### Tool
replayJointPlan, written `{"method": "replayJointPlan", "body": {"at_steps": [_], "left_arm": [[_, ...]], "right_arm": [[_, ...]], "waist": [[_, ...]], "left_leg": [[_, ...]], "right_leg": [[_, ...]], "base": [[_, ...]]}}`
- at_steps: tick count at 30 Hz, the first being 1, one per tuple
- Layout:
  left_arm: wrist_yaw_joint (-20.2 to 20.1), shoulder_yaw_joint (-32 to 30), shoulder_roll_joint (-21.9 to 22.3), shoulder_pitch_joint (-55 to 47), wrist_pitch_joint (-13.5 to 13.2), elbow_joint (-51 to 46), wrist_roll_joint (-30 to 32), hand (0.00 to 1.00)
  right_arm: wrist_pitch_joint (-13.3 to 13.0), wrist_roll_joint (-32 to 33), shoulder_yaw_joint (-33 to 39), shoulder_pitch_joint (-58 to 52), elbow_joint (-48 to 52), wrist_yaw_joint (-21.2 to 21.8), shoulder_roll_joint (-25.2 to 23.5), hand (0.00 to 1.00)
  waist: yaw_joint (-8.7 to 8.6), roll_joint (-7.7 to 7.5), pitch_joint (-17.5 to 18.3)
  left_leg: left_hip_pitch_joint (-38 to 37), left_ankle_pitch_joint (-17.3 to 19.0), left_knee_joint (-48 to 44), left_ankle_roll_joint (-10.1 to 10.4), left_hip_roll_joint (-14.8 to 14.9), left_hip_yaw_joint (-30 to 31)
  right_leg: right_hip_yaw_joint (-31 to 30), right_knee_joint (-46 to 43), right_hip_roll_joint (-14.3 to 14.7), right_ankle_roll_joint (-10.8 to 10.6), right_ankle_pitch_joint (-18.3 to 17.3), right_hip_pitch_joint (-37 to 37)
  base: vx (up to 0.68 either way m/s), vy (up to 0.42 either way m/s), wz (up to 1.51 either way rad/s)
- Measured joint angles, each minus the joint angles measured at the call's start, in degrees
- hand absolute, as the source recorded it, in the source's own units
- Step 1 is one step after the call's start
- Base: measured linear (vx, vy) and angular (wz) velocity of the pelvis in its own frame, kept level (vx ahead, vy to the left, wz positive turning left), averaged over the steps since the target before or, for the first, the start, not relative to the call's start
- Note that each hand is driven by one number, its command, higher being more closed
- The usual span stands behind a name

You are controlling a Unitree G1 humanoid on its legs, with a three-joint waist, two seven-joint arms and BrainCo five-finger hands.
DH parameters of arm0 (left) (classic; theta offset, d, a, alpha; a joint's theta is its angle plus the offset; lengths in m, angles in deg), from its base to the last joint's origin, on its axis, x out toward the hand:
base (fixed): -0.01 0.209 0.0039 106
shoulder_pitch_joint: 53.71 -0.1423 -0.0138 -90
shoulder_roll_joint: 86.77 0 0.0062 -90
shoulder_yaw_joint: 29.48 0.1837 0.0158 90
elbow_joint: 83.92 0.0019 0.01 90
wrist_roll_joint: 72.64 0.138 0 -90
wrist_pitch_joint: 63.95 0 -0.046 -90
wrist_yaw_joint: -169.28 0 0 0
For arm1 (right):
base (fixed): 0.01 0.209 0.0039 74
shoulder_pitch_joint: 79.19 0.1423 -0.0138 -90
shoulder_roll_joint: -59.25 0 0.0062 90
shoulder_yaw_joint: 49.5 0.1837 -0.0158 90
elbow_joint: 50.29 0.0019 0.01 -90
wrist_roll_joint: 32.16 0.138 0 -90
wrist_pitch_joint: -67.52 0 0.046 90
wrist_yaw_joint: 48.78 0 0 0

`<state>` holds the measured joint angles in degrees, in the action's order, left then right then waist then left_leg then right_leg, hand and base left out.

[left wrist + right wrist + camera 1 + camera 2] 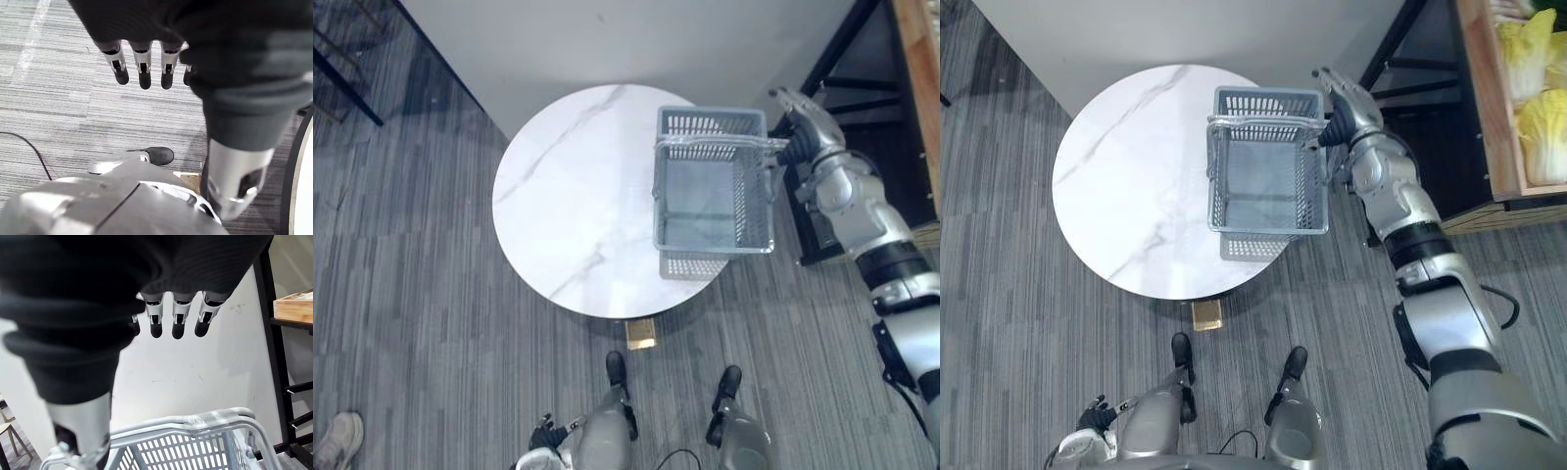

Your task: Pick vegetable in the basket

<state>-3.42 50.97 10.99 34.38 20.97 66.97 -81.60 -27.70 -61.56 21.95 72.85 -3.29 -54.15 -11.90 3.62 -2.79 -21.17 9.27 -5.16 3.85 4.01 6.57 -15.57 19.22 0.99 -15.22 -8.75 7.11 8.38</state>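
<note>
Far to the right, pale napa cabbages (pixel 1540 119) lie in a wooden crate (pixel 1485 98), well apart from the grey mesh basket (pixel 1253 245) on the round marble table (pixel 1126 186). The right hand (pixel 1349 106) hovers at the basket's far right corner, fingers straight and grasping nothing. The left hand (pixel 142 68) hangs low, fingers relaxed.

The silver-grey right arm (pixel 1410 211) has black bands, its right robot hand (pixel 1347 110) a dark ribbed cover.
</note>
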Motion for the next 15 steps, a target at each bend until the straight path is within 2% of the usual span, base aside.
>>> {"method": "replayJointPlan", "body": {"at_steps": [8, 15], "left_arm": [[1.38, 0.21, 0.06, 1.88, -1.01, -0.50, -2.10, 0.00], [1.55, 0.83, -0.13, 2.18, -1.07, -0.55, -2.13, 0.00]], "right_arm": [[1.22, 0.01, 0.03, 7.11, -7.57, -1.08, -0.15, 0.00], [1.54, 0.00, 0.04, 8.69, -9.89, -1.29, -1.79, 0.00]], "waist": [[1.52, -0.05, -2.48], [1.57, 0.08, -3.02]], "left_leg": [[1.95, -0.72, 0.09, -0.18, 0.07, 0.86], [3.07, -1.21, 0.17, -0.09, 0.09, 1.83]], "right_leg": [[0.56, 0.29, 0.17, 0.17, 0.81, 1.32], [0.83, 0.76, 0.30, 0.16, 0.81, 1.51]], "base": [[0.00, 0.002, 0.05], [0.01, 0.002, 0.06]]}}
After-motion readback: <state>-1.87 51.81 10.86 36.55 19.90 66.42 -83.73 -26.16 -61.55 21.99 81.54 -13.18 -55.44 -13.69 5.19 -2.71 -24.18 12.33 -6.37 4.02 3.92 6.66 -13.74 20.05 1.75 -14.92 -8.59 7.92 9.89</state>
